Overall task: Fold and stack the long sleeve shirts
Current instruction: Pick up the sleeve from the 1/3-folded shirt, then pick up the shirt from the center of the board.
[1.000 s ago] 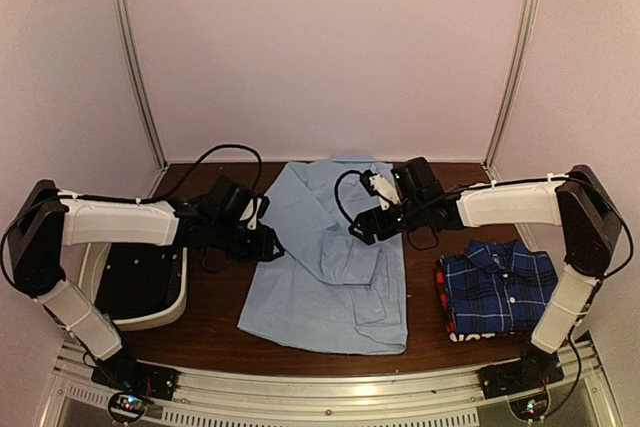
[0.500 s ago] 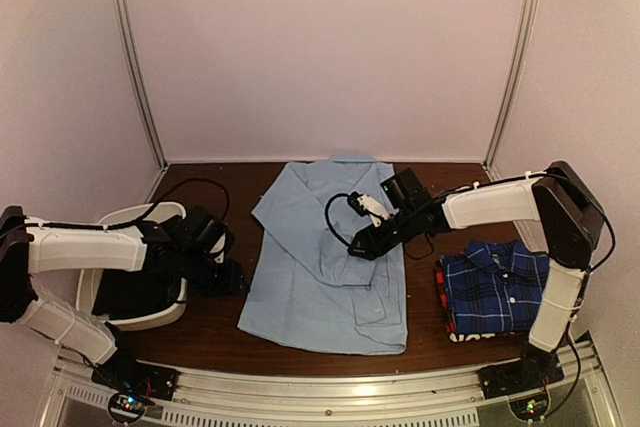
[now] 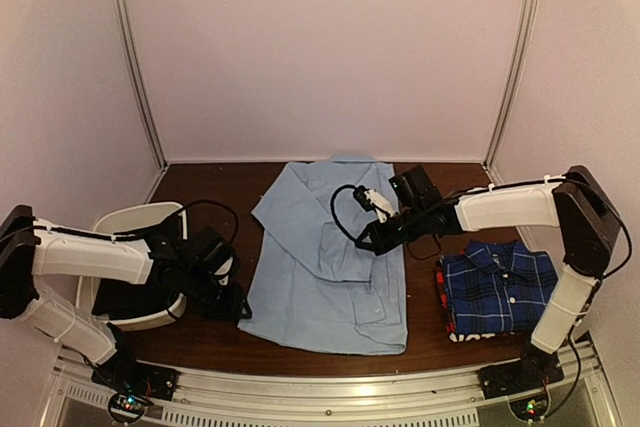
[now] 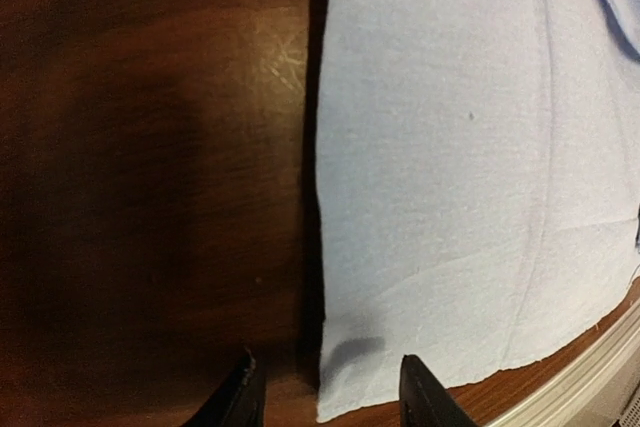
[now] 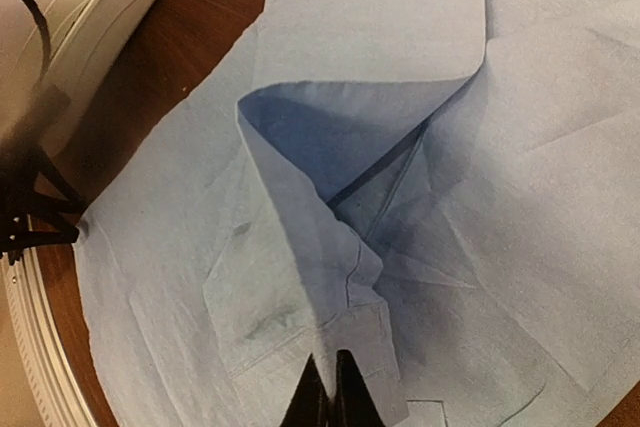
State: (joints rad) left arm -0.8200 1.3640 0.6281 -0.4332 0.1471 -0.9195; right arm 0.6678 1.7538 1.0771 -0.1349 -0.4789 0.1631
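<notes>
Now the right end effector has closed on the blue shirt; the left end effector, moved to the hem, straddles its edge, jaws apart, the wrist view shows.

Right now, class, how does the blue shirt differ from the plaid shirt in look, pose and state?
The blue shirt is plain; the plaid shirt is checked in blue and navy. The blue shirt lies spread out in the middle, both sleeves folded in; the plaid shirt is folded into a compact block at the right. The right claw pinches the blue shirt; no claw touches the plaid shirt. Both are collared shirts.
</notes>
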